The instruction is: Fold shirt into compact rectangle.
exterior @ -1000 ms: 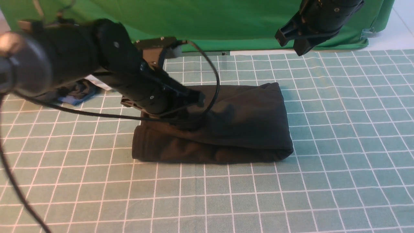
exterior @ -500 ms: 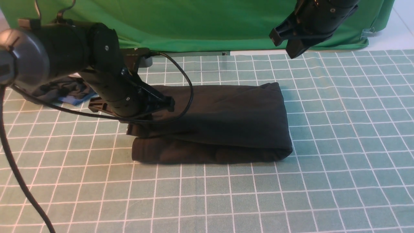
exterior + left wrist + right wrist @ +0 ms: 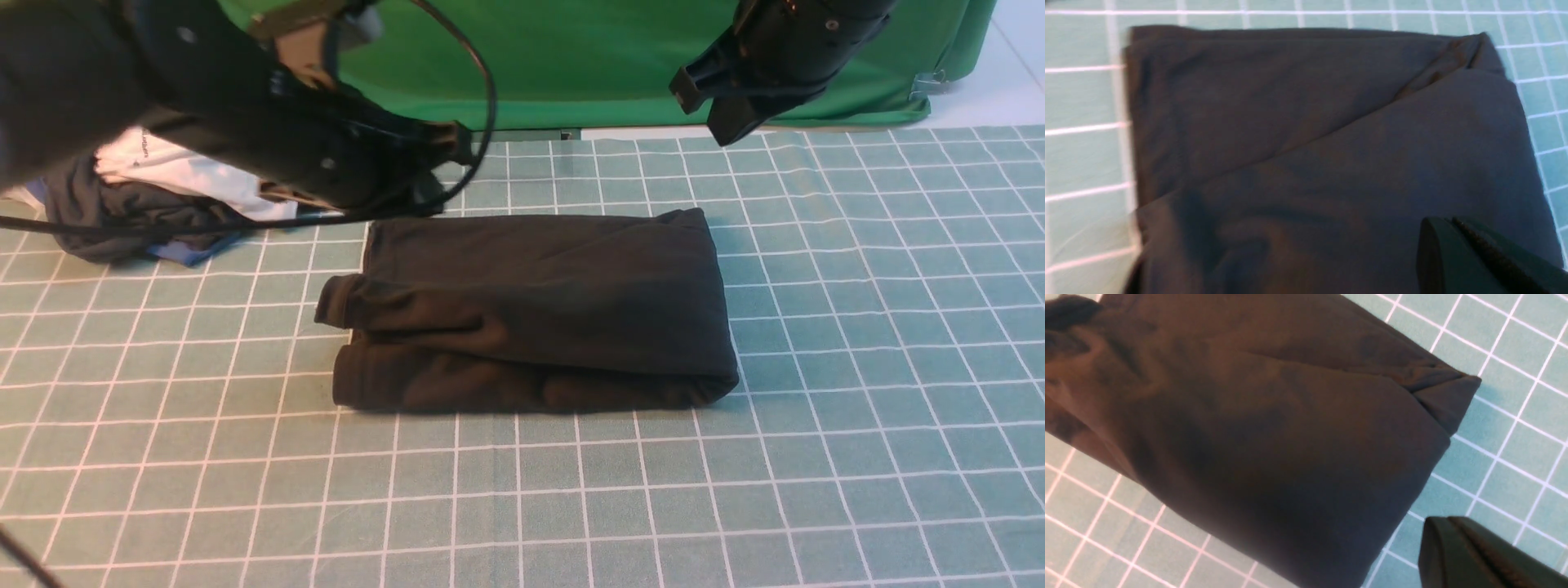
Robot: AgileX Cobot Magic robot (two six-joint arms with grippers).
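Note:
The black shirt [image 3: 539, 310] lies folded in a thick rectangle on the middle of the table, with a rolled edge sticking out at its left end. My left gripper [image 3: 461, 151] hovers shut above the shirt's far left corner and touches nothing. In the left wrist view the shirt [image 3: 1306, 143] fills the frame under the closed left gripper [image 3: 1447, 222]. My right gripper [image 3: 706, 106] hangs high above the far right of the shirt, shut and empty. The right wrist view looks down on the shirt [image 3: 1269, 437], with the right gripper [image 3: 1443, 520] over the checked cover beside it.
A bundle of dark grey, white and blue garments [image 3: 163, 196] lies at the far left. A bright green cloth [image 3: 571, 57] hangs behind the table. The teal checked cover [image 3: 816, 449] spreads to the right of the shirt and in front of it.
My left arm has lifted off the shirt and swung up and back to the left, uncovering the shirt's left end and the bundle. The right arm has drifted slightly left.

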